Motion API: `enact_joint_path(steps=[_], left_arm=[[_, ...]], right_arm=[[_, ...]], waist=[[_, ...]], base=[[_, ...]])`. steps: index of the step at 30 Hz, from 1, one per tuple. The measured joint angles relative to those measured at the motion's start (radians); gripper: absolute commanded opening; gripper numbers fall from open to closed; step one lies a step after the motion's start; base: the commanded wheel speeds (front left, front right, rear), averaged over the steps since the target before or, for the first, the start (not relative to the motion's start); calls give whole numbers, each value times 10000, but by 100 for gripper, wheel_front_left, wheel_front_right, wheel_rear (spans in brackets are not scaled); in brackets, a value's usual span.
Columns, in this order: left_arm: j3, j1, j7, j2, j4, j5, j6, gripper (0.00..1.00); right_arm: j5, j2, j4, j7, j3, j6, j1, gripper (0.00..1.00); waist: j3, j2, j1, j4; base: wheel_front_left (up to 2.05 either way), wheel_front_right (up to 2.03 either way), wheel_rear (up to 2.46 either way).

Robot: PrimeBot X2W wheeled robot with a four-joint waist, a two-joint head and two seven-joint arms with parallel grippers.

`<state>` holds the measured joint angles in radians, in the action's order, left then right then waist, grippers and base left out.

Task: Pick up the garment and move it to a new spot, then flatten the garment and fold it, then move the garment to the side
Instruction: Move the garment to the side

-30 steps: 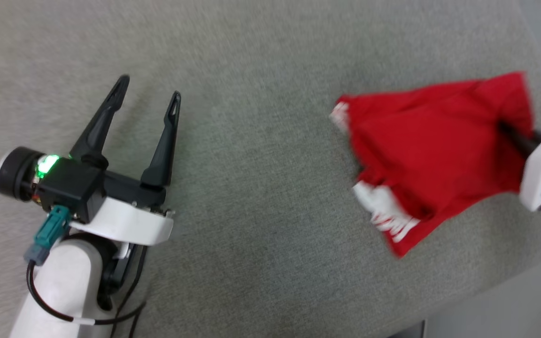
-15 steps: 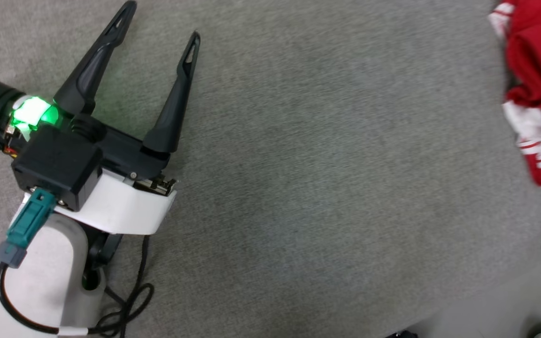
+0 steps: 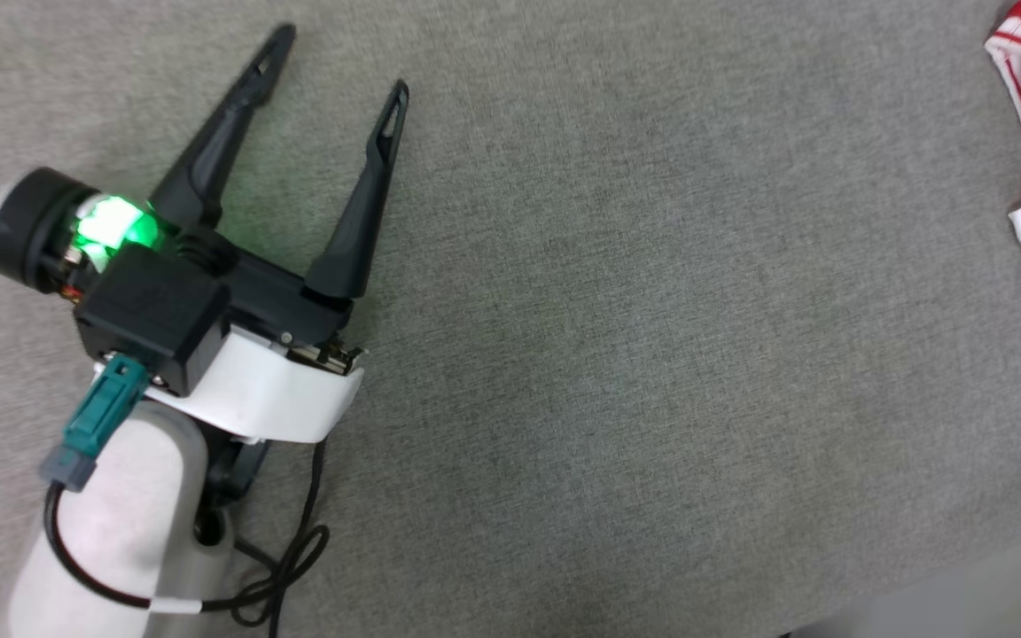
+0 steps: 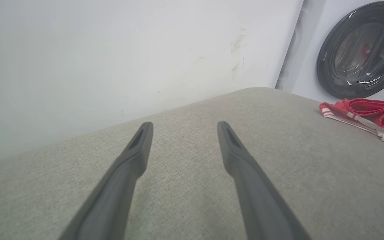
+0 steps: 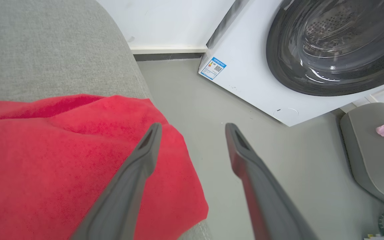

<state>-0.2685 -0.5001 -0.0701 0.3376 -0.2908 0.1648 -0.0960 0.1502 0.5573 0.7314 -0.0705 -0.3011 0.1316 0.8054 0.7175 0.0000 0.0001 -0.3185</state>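
We've let go! Right tool [image 5: 192, 126] splayed, red sports shirt [image 5: 62, 150] dropped on the cushion [image 5: 45, 50]; left tool [image 3: 342, 58] splayed, empty.

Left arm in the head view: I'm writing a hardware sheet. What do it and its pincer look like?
The left pincer has two long, dark, tapering fingers with slotted tips on a black housing with a green light. A white collar joins it to a pale rounded forearm. A teal connector feeds a thin black cable.
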Motion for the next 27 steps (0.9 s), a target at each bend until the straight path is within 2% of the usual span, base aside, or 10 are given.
enact_joint_path(steps=[5, 7, 12, 18, 27], left_arm=[[-75, 407, -581, -322, 754, 213, 184, 100], [-98, 696, -782, -449, 1099, 332, 303, 100], [-107, 1393, -1187, -752, 1766, 531, 612, 100], [-96, 2265, -1467, -1080, 2382, 842, 878, 100], [84, 3389, -1768, -1398, 3246, 1241, 1147, 100]], right_arm=[[-1037, -142, 249, 1336, -1051, -2, -62, 100], [-1383, -244, 207, 1833, -1154, 0, -273, 100], [-1417, -623, -71, 2750, -1080, 0, -1169, 100], [-1218, -1279, -775, 3093, -945, -2, -2539, 100], [-1112, -2963, -2359, 3074, -502, -2, -4610, 100]], waist=[[-676, 0, 0, 247], [-1034, 0, 0, 360], [-2012, 0, -1, 694], [-3189, 0, -4, 1246], [-4775, 0, -4, 2316]], base=[[0, 0, 0], [0, 0, 0], [0, 0, 0], [0, 0, 0], [0, 0, 0]])
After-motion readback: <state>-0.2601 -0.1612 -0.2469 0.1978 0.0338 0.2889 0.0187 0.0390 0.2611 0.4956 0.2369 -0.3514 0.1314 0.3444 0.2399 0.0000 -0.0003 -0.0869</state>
